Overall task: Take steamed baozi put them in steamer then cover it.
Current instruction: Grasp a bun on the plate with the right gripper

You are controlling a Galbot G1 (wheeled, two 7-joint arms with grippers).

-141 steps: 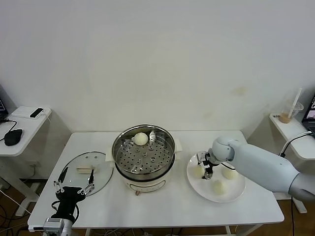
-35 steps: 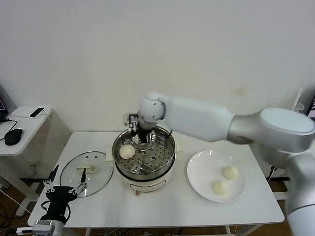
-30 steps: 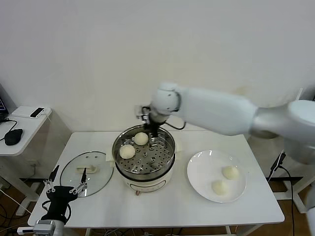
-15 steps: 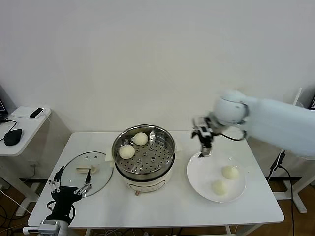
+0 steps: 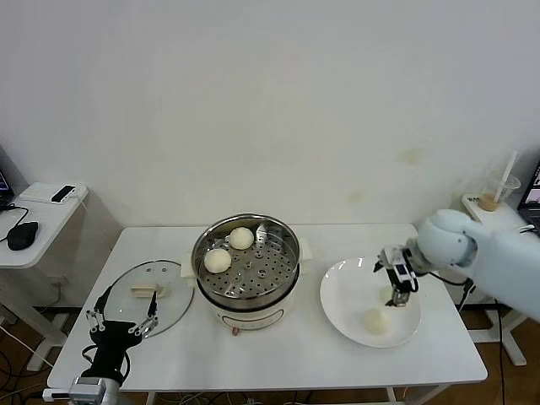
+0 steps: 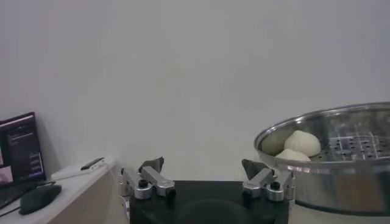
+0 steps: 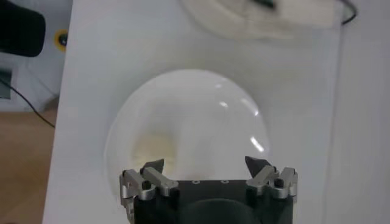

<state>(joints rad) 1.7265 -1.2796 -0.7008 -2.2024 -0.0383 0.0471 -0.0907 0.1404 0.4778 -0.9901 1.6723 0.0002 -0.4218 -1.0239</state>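
Half a second ago the right end effector [image 5: 399, 277] was above the far rim of the white plate [image 5: 342, 308]; it has since come down over the plate's right part, fingers spread apart and holding nothing, hovering right above one steamed baozi that it mostly hides.

Nearest the robot, the left end effector [image 5: 119, 321] waits raised at the front left corner of the surface [image 5: 278, 354], its fingers apart and empty, just in front of the cover [image 5: 150, 291], which lies flat on the surface to the left of the steamer [image 5: 245, 268]. On the plate, a second baozi [image 5: 375, 320] sits toward the front, near the right end effector. Farther back, in the middle of the surface, the steamer stands uncovered with two baozi on its perforated tray: one [image 5: 218, 260] at the left side, the other [image 5: 242, 238] at the far side.
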